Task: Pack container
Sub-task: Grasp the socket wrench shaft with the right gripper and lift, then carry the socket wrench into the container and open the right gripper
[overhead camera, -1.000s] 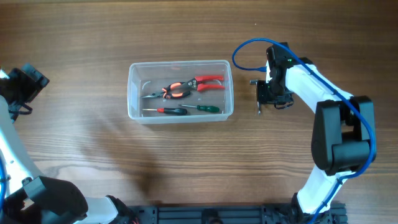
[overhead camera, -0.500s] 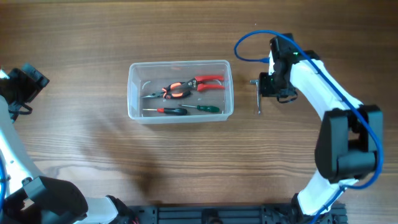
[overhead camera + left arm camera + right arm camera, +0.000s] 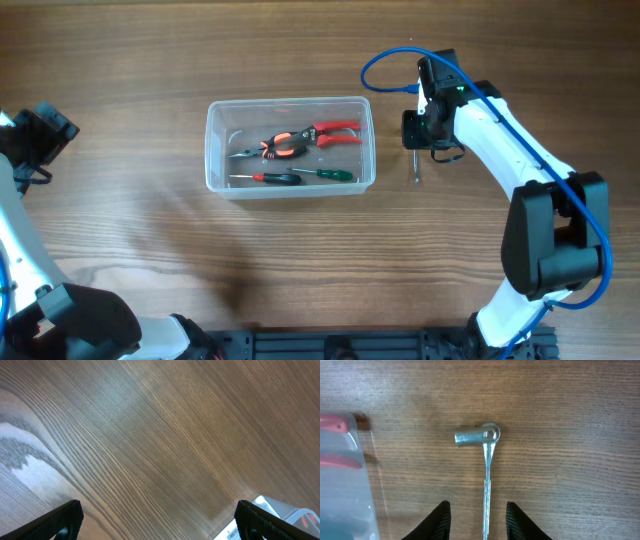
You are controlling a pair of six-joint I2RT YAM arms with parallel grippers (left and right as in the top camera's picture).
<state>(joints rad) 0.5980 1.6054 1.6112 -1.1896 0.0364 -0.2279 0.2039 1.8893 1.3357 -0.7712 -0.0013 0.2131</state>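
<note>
From overhead, a wooden table (image 3: 130, 60) is seen with the container (image 3: 218, 140) at its centre, a clear plastic tub. Inside it lie red-handled cutters (image 3: 338, 130), orange-and-black pliers (image 3: 280, 147), a red-and-black screwdriver (image 3: 268, 178) and a green-handled screwdriver (image 3: 332, 174). Just beside the tub's right wall, a thin metal tool (image 3: 416, 168) lies on the wood, and the right gripper (image 3: 421, 136) is held above its upper end. The left gripper (image 3: 42, 132) is seen at the far left edge, well apart from everything.

Only the right wrist view gives the tool's shape: a short cylindrical head set across a slim silver shaft. The shaft is seen lying between the two dark fingers (image 3: 440, 520), with bare wood on either side, so the jaws are parted and nothing is gripped. A corner of the tub, with red handles blurred behind its wall, is caught at the left edge.

Bare wood grain and a corner of the tub are shown by the left wrist view, with that gripper's fingertips (image 3: 65, 520) spread wide at the bottom corners.

Compared with a second ago, the right gripper is found shifted up and slightly left, from beside the tool to over it. The tool, the tub, its contents and the left arm are unchanged.
</note>
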